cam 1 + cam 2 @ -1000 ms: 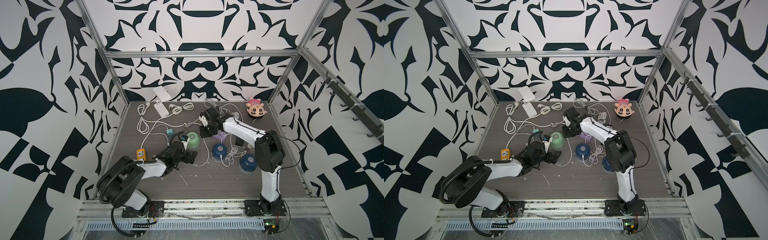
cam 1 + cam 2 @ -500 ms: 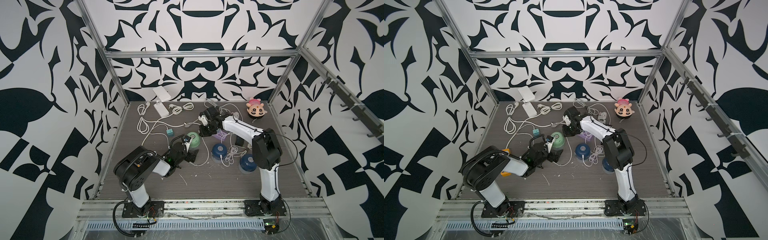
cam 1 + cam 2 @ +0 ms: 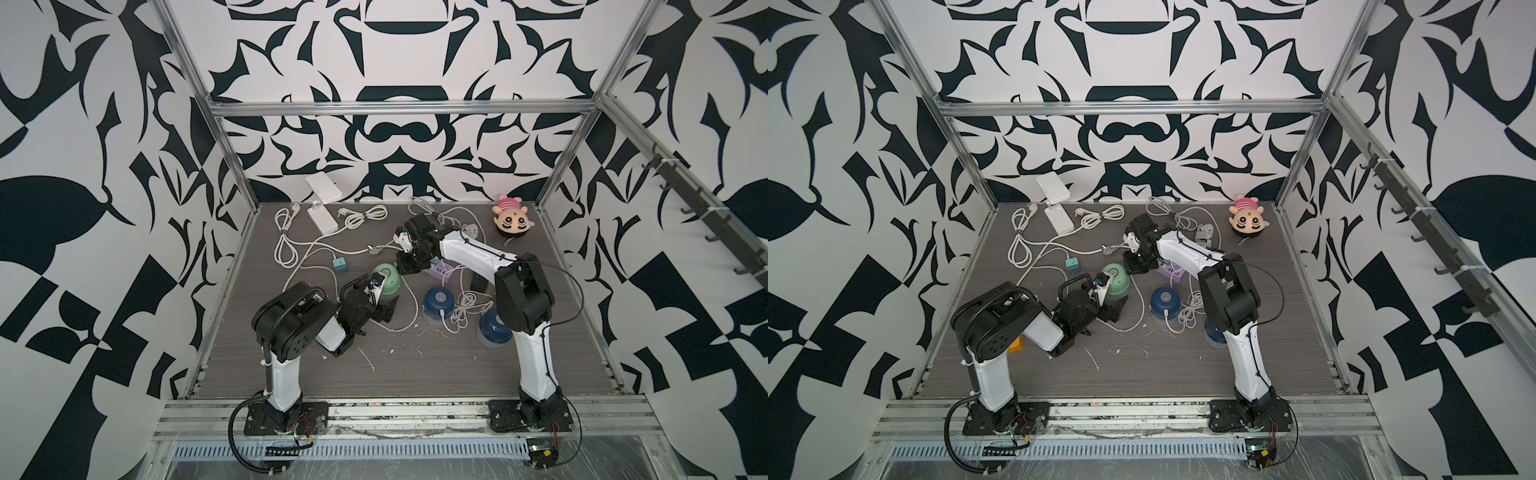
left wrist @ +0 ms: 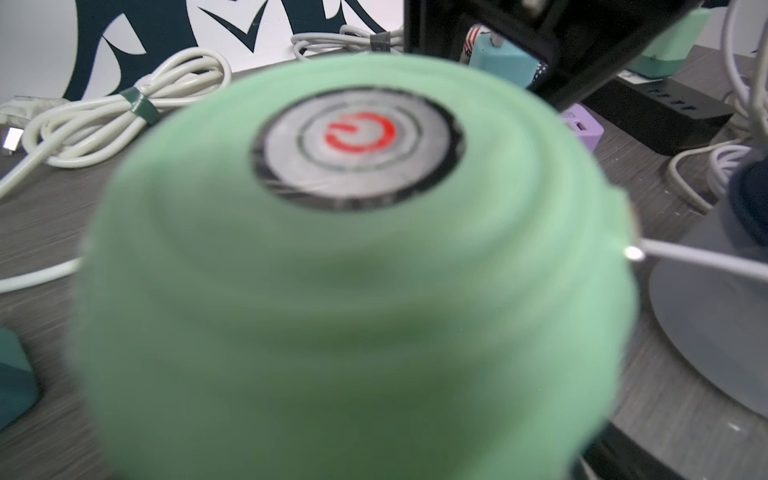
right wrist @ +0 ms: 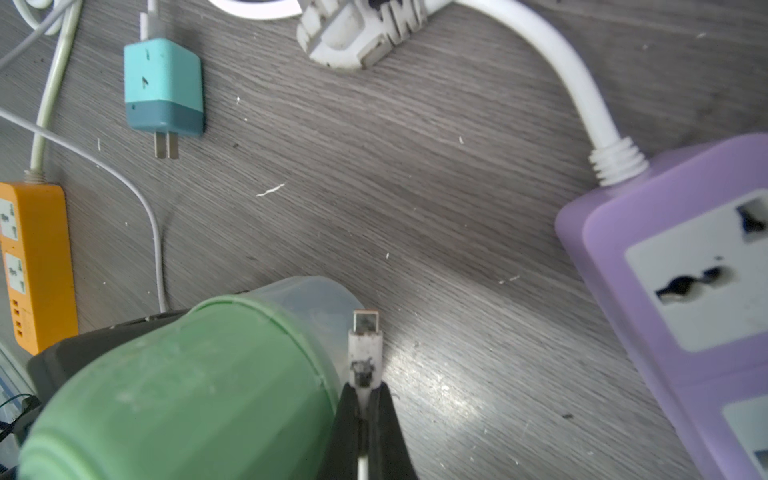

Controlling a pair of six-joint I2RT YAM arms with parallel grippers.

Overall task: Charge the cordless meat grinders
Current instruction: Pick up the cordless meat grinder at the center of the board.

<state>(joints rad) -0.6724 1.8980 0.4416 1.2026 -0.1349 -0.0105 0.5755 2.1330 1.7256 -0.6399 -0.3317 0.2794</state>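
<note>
So in both top views the mint green grinder (image 3: 388, 282) (image 3: 1117, 280) sits about mid-desk (image 3: 415, 374), a bit toward the left edge, with its button facing up. The left gripper (image 3: 378, 298) has its fingers (image 3: 385, 312) spread wide, one on either side of it. I honestly can't tell if they actually press on it. The right gripper (image 3: 405, 268) points down just on the far side of that grinder, right beside the purple power strip (image 3: 441, 273). A navy grinder (image 3: 436, 300) stands to the right of the green one with a white plug (image 3: 443, 312) against its side. A second navy grinder (image 3: 490, 330) is closer to the right edge, partly hidden behind the right arm (image 3: 523, 299). The pink plush (image 3: 513, 220) is way off in the far right corner.

In the left wrist view the green grinder fills nearly the whole shot and it's pretty blurry. You can make out its grey button (image 4: 357, 137) with a red power symbol. The black power strip (image 4: 656, 112) lies behind it.

In the right wrist view the right gripper's fingers are pressed together on a white USB plug (image 5: 365, 353). The plug's metal tip is just beside the grinder's clear base (image 5: 307, 299), but I can't say if they're touching. The orange power strip (image 5: 37, 266) and a teal adapter (image 5: 164, 87) lie flat on the desk nearby.
</note>
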